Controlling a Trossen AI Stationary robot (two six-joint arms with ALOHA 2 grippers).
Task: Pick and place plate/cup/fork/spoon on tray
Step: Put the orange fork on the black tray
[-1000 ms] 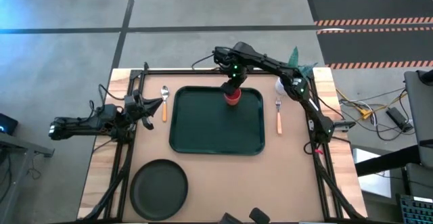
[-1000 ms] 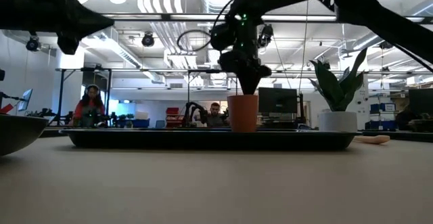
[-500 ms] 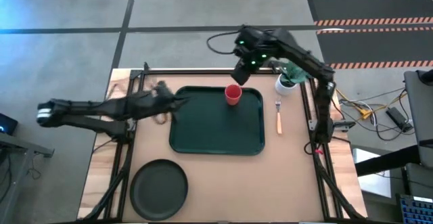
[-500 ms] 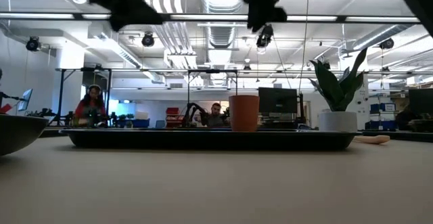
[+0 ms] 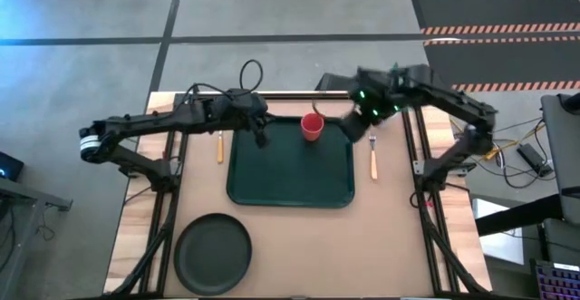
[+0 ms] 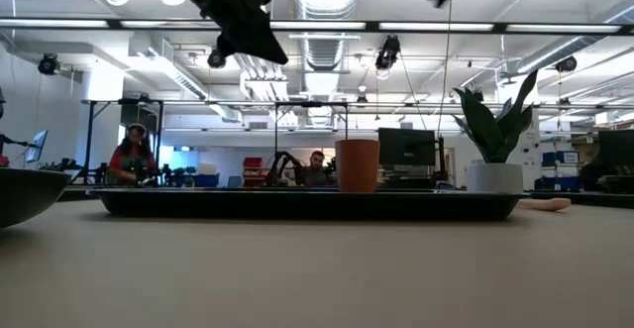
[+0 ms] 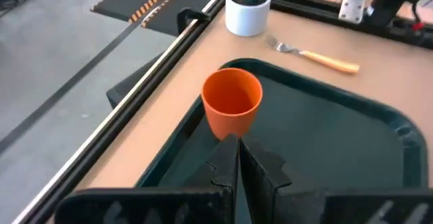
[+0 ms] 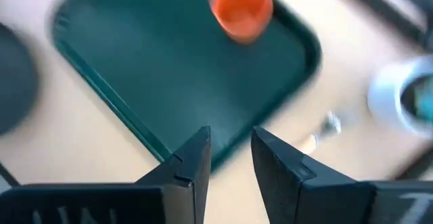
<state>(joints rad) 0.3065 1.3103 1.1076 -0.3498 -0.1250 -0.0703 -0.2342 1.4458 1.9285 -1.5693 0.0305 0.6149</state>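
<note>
While the small red round cup (image 5: pixel 312 127) stands on the large dark green rectangular tray (image 5: pixel 288 184), the slim orange-handled fork (image 5: pixel 372 154) looks light and slippery, best pinched mid-handle; left gripper (image 7: pixel 238 158) is closed and empty, right gripper (image 8: pixel 230 149) parted.

A red cup (image 5: pixel 312 127) is seen on a dark green tray (image 5: pixel 272 178), with a dark grey-black plate (image 5: pixel 213 254), an orange-handled silver fork (image 5: pixel 372 156), an orange-handled spoon (image 5: pixel 219 144) and a white plant pot (image 7: pixel 247 11).
</note>
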